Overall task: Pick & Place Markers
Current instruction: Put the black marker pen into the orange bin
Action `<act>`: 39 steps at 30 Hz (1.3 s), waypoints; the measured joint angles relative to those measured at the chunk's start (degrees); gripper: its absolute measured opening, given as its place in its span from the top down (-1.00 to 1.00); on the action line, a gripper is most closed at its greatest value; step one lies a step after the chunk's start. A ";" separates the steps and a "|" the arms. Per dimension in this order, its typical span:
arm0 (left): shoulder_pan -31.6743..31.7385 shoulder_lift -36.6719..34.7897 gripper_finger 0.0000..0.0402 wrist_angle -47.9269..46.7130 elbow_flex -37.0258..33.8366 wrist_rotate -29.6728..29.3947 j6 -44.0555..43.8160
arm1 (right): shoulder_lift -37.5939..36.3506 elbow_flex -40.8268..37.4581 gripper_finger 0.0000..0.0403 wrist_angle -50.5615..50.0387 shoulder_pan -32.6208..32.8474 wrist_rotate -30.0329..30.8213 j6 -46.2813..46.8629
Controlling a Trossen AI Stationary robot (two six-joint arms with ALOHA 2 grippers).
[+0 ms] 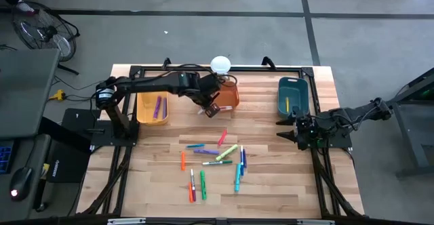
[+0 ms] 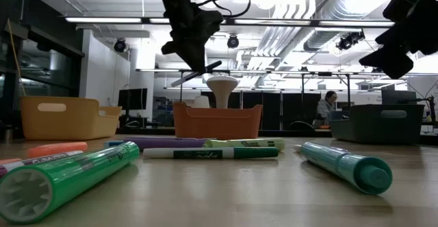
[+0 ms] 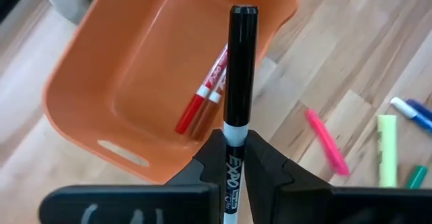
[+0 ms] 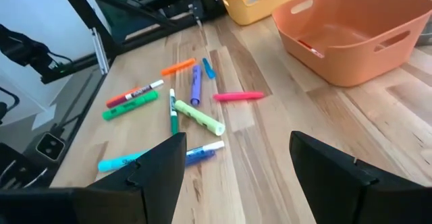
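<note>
A: What has the left gripper (image 3: 235, 158) got?

B: My left wrist view shows it best: the jaws are pinched on a black marker (image 3: 239, 82), cap outward, right over the orange bin (image 3: 135, 69). From above I only see the gripper at that bin's near edge; the marker itself is hard to make out there.

A: Anything in the bin?

B: A red and a brown marker lying side by side, seen best from that wrist camera. The low view shows just the bin's wall.

A: And the right gripper (image 4: 233, 163)?

B: Near the teal bin (image 1: 293, 93), off to the orange bin's side, jaws spread wide, holding nothing.

A: Counts?

B: Three bins: yellow (image 1: 152, 108), orange, teal. The yellow one holds two purple markers (image 1: 158, 106); something yellowish lies in the teal one. About a dozen loose markers (image 1: 215, 162) lie on the table (image 1: 271, 184) in front of the orange bin; I can't count them exactly.
</note>
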 joint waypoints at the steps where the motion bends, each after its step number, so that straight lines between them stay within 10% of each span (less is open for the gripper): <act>1: 0.29 0.00 0.88 -0.02 0.00 0.33 1.24 | 0.00 0.00 -0.25 0.05 0.00 -0.01 -0.01; 23: 6.47 8.67 0.88 -3.60 6.33 -0.59 35.02 | 0.00 0.02 -0.25 0.28 0.00 0.00 0.25; 39: 6.47 22.36 0.88 -11.32 22.37 1.32 38.23 | 0.00 0.04 -0.25 0.34 0.00 0.02 0.27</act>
